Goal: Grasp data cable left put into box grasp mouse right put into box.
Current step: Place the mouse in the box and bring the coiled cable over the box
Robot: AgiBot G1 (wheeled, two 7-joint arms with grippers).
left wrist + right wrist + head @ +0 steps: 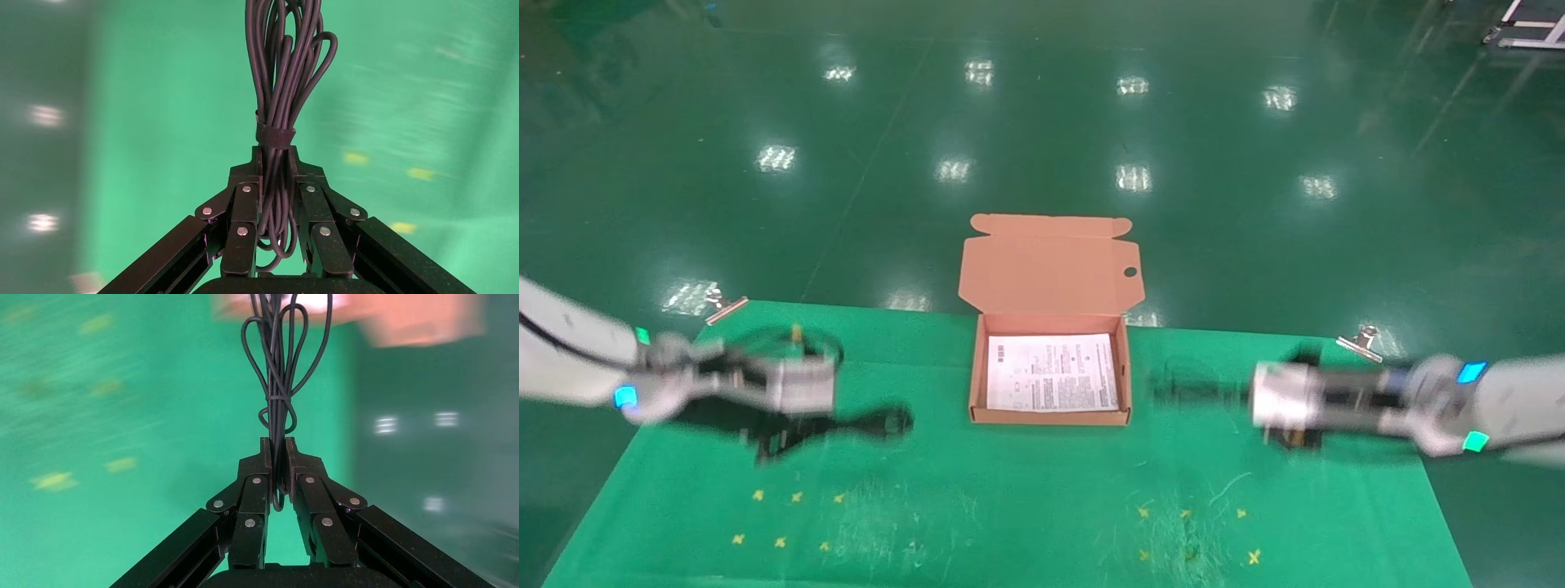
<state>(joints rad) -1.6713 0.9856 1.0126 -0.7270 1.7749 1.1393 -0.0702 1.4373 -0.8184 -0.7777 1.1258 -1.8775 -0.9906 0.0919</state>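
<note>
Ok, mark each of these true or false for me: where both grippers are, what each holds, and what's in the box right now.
1. The left gripper is shut on the data cable. True.
2. The box stands with its lid folded shut. False: the flap lid is open and stands up behind the box.
3. The right gripper pinches a thin black mouse cord. True.
4. The data cable already lies inside the box. False: only a white printed sheet shows in it.
5. Both arms are over the green mat, one on each side of the box. True.
</note>
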